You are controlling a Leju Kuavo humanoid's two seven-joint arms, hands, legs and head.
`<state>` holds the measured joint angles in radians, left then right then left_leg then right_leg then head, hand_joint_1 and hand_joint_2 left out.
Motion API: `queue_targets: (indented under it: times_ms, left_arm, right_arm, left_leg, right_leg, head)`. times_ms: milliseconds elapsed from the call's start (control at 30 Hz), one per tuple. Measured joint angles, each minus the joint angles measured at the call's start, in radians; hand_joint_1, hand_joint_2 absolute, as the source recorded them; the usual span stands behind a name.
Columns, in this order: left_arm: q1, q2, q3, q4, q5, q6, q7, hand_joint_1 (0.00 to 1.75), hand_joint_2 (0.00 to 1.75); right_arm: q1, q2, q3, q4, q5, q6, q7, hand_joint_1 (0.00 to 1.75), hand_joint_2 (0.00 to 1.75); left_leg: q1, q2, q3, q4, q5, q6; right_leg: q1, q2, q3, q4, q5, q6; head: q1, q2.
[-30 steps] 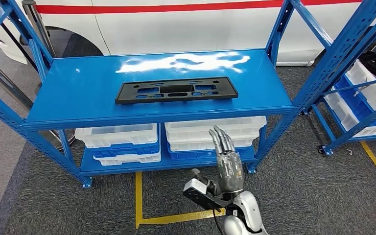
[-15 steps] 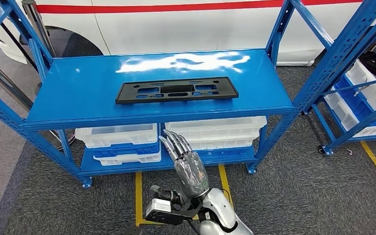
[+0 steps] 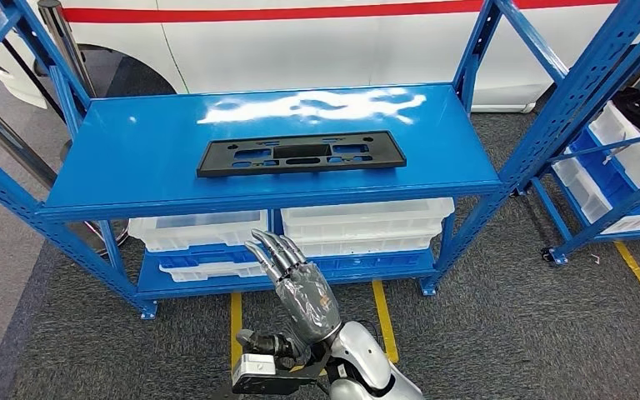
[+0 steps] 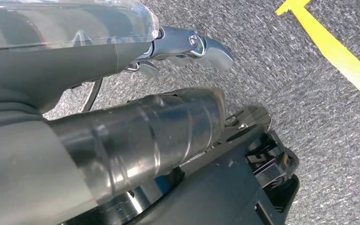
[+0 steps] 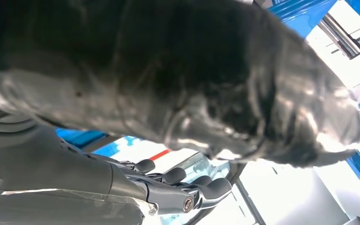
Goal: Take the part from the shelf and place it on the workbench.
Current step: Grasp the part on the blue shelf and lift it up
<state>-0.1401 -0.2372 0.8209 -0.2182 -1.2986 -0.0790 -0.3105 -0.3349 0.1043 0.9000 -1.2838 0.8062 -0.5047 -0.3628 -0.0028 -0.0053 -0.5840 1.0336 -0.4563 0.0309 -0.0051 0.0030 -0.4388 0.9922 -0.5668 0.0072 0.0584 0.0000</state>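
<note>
Right robot hand (image 3: 300, 287) raised in front of the shelf's lower level, fingers straight and apart, grasping nothing. Left robot hand (image 4: 187, 47) hanging low over grey carpet (image 4: 318, 108) beside a yellow floor line (image 4: 337, 51); fingertips visible, grip impossible to judge from that close view, nothing seen in it.

Just beyond the right robot hand, white bins (image 3: 300, 233) stacked on the bottom level. Above them, on the top board of the blue shelf (image 3: 133, 167), the part (image 3: 300, 154): a flat black plate with cut-outs, lying across the middle, untouched.

Risks as judged: reaching up from so low, knuckles catching the front lip of the board; fingers sliding the thin, flat plate backward instead of getting under its edge; grasped off-centre, one end sagging and slipping out.
</note>
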Motion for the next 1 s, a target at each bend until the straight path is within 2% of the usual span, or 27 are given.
queue_targets:
  times_ms: [433, 567, 633, 700, 767, 800, 833, 867, 900, 933, 967, 1000]
  left_arm:
    - [0.003, 0.006, 0.000, 0.000, 0.014, -0.001, 0.000, 0.00, 0.00]
    - [0.003, 0.008, 0.000, 0.000, 0.015, 0.000, 0.000, 0.00, 0.00]
    - [0.004, 0.009, 0.000, 0.000, 0.016, 0.000, 0.000, 0.00, 0.00]
    - [0.005, 0.009, 0.000, 0.000, 0.016, 0.000, 0.000, 0.00, 0.00]
    - [0.006, 0.009, 0.000, 0.000, 0.017, 0.000, 0.000, 0.00, 0.00]
    - [0.007, 0.009, 0.000, 0.000, 0.017, 0.000, 0.000, 0.00, 0.00]
    - [0.009, 0.009, 0.000, 0.000, 0.017, 0.000, 0.000, 0.00, 0.00]
    - [0.011, 0.009, 0.000, 0.000, 0.017, 0.000, 0.000, 0.00, 0.00]
    - [0.012, 0.009, 0.000, 0.000, 0.017, 0.000, 0.001, 0.00, 0.00]
    - [0.013, 0.009, 0.000, 0.000, 0.017, 0.000, 0.001, 0.00, 0.00]
    - [0.013, 0.009, 0.000, 0.000, 0.017, 0.000, 0.001, 0.00, 0.00]
    - [0.012, 0.009, 0.000, 0.001, 0.017, 0.000, 0.001, 0.00, 0.00]
  right_arm:
    - [0.007, 0.003, -0.001, 0.026, -0.023, -0.018, 0.000, 0.00, 0.00]
    - [0.010, 0.003, -0.004, 0.029, -0.023, -0.018, -0.001, 0.00, 0.00]
    - [0.011, 0.003, -0.007, 0.030, -0.023, -0.018, -0.001, 0.00, 0.00]
    - [0.013, 0.004, -0.011, 0.030, -0.023, -0.020, -0.002, 0.00, 0.00]
    - [0.018, 0.002, -0.016, 0.031, -0.022, -0.023, -0.003, 0.00, 0.00]
    - [0.023, 0.001, -0.018, 0.032, -0.020, -0.024, -0.003, 0.00, 0.00]
    - [0.027, 0.000, -0.020, 0.033, -0.019, -0.025, -0.003, 0.00, 0.00]
    - [0.030, 0.000, -0.022, 0.034, -0.018, -0.025, -0.004, 0.00, 0.00]
    - [0.031, -0.001, -0.023, 0.035, -0.017, -0.026, -0.005, 0.00, 0.00]
    - [0.032, -0.001, -0.024, 0.035, -0.016, -0.026, -0.007, 0.00, 0.00]
    - [0.032, -0.002, -0.025, 0.035, -0.016, -0.027, -0.008, 0.00, 0.00]
    - [0.031, -0.002, -0.027, 0.035, -0.015, -0.027, -0.010, 0.00, 0.00]
  left_leg:
    - [-0.005, 0.000, 0.000, 0.001, -0.001, 0.002]
    - [-0.010, 0.000, -0.002, 0.001, -0.004, 0.007]
    - [-0.005, 0.000, 0.003, -0.008, -0.002, 0.013]
    - [0.002, 0.001, 0.011, -0.019, 0.000, 0.020]
    - [0.002, 0.002, 0.014, -0.021, -0.002, 0.024]
    - [0.001, 0.002, 0.016, -0.021, -0.004, 0.025]
    - [0.000, 0.001, 0.019, -0.020, -0.007, 0.025]
    - [0.000, 0.000, 0.025, -0.020, -0.011, 0.024]
    - [0.000, -0.002, 0.032, -0.020, -0.016, 0.022]
    - [0.000, -0.002, 0.039, -0.020, -0.021, 0.019]
    - [-0.002, -0.003, 0.045, -0.019, -0.027, 0.015]
    - [-0.002, -0.003, 0.047, -0.018, -0.030, 0.010]
  right_leg:
    - [-0.006, 0.000, 0.000, -0.002, 0.001, 0.002]
    - [-0.011, 0.000, 0.000, -0.008, 0.001, 0.009]
    - [-0.010, 0.000, 0.001, -0.003, -0.004, 0.015]
    - [-0.008, 0.000, -0.032, 0.066, -0.034, 0.018]
    - [-0.008, 0.000, -0.119, 0.207, -0.084, 0.017]
    - [-0.008, 0.000, -0.166, 0.272, -0.096, 0.016]
    - [-0.008, 0.000, -0.199, 0.306, -0.089, 0.015]
    - [-0.008, 0.000, -0.215, 0.302, -0.059, 0.012]
    - [-0.007, 0.000, -0.210, 0.255, -0.009, 0.007]
    - [-0.006, 0.000, -0.193, 0.185, 0.044, 0.001]
    - [-0.002, -0.001, -0.175, 0.123, 0.081, -0.004]
    - [0.001, -0.001, -0.159, 0.075, 0.102, -0.008]
  head:
    - [0.000, 0.000]
    - [0.000, 0.000]
    - [0.000, 0.000]
    - [0.000, 0.000]
    - [0.000, 0.000]
    - [0.001, 0.000]
    - [0.000, 0.000]
    - [0.001, 0.000]
    - [0.000, 0.000]
    - [0.001, 0.000]
    - [0.000, 0.000]
    - [0.000, 0.000]
